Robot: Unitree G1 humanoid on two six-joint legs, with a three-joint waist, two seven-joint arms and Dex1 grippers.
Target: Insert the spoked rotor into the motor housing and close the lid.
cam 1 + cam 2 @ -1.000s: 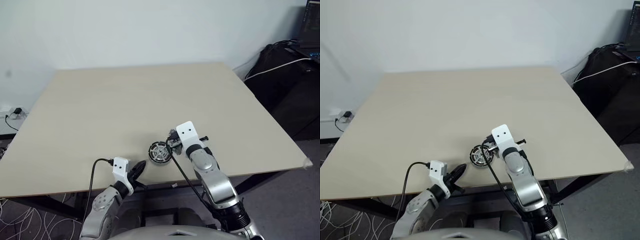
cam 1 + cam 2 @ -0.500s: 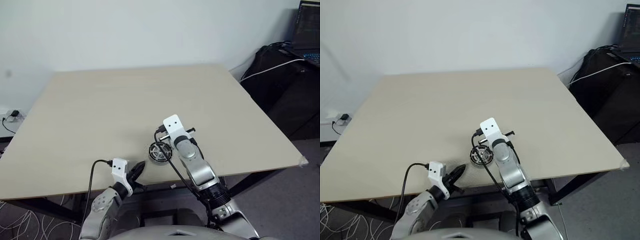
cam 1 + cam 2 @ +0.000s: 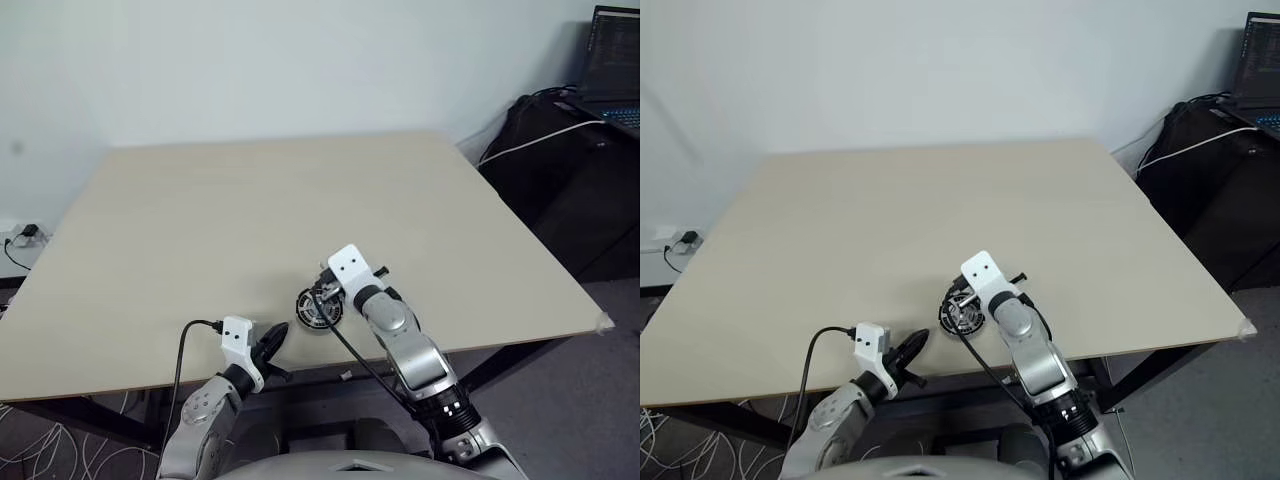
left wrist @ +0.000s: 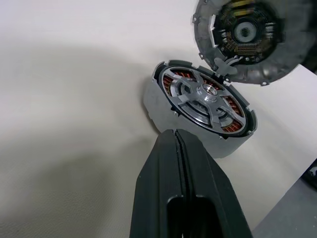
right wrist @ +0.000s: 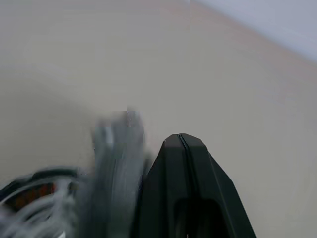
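The motor housing [image 4: 157,106] lies near the table's front edge, with the spoked rotor [image 4: 208,96] seated flat inside it and copper windings showing between the spokes. The lid [image 4: 252,34] hangs tilted in the air over the housing's far edge, its ribbed inner face and dark centre turned toward the housing. My right gripper [image 5: 181,136] is shut on the lid's rim [image 5: 119,158], holding it. My left gripper [image 4: 173,134] is shut and empty, pointing at the housing's near wall, a short gap from it. From the head, the housing [image 3: 316,310] sits between both grippers.
The beige table [image 3: 250,200] stretches far behind the housing. Its front edge runs just below the housing and the left gripper [image 3: 278,333]. A black bag [image 3: 560,150] and a laptop [image 3: 612,50] stand off the table at the right.
My right gripper has swung left and down, closing in on the housing with the lid. The left gripper has kept still. The head camera has shifted slightly.
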